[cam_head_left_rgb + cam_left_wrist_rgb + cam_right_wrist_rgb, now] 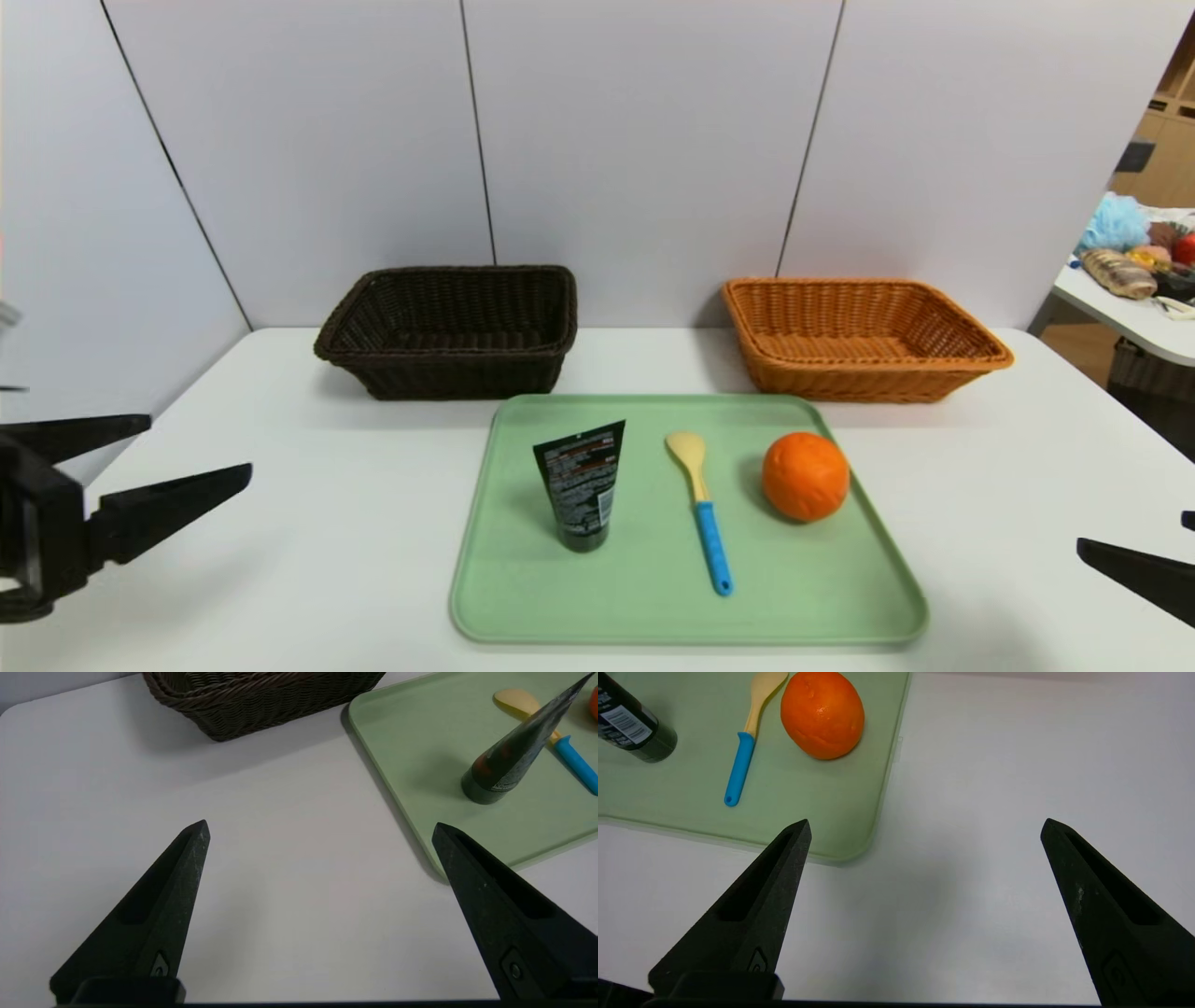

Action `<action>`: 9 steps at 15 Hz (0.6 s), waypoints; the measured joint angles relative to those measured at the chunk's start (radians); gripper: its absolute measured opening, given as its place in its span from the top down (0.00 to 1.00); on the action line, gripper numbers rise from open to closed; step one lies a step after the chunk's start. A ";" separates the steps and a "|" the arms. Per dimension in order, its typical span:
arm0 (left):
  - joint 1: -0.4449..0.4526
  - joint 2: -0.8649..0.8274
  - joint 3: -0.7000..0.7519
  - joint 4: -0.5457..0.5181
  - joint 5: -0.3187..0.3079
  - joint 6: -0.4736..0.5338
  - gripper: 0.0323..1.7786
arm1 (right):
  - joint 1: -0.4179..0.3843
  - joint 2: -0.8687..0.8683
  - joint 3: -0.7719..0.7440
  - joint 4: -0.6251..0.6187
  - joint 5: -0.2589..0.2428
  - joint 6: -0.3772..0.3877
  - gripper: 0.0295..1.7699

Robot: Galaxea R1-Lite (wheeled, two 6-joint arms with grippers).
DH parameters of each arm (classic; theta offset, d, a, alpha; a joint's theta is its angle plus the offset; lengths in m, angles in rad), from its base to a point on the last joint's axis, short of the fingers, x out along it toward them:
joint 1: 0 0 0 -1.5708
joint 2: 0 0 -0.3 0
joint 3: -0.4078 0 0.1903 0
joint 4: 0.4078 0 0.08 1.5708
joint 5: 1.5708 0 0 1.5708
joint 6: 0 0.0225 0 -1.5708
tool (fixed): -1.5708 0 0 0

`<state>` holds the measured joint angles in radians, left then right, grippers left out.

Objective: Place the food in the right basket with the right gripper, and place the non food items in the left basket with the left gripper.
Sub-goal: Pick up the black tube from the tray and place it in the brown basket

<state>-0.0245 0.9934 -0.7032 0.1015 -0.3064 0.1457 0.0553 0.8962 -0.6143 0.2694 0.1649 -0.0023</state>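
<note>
On the green tray [840,597] stand a black tube [581,490] upright on its cap, a spoon [700,499] with a yellow bowl and blue handle, and an orange [805,476]. The dark brown basket [448,327] sits at the back left, the orange basket [859,336] at the back right. My left gripper [196,448] hovers open over bare table left of the tray, the tube [509,765] off to its side. My right gripper [924,828] is open near the tray's right front corner, apart from the orange [823,714].
The white table [308,523] ends at a grey panel wall behind the baskets. A second table [1120,317] with assorted items stands beyond the right edge. The tray edge [397,802] lies close to one left finger.
</note>
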 joint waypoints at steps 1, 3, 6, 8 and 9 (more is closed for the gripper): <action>-0.001 0.055 0.000 -0.043 -0.010 0.005 0.05 | 0.002 0.030 -0.007 -0.002 0.039 0.000 0.04; -0.019 0.148 0.000 -0.111 -0.031 0.007 0.05 | 0.004 0.081 -0.025 -0.004 0.135 -0.007 0.04; -0.096 0.247 0.001 -0.164 -0.087 0.005 0.05 | 0.018 0.142 -0.037 -0.006 0.215 -0.080 0.04; -0.167 0.297 0.016 -0.228 -0.153 0.005 0.05 | 0.039 0.163 -0.028 -0.008 0.224 -0.091 0.04; -0.199 0.316 0.029 -0.277 -0.176 0.008 0.05 | 0.045 0.170 -0.024 -0.007 0.224 -0.094 0.04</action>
<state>-0.2232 1.3098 -0.6745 -0.1760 -0.4826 0.1534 0.1000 1.0660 -0.6383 0.2621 0.3891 -0.0962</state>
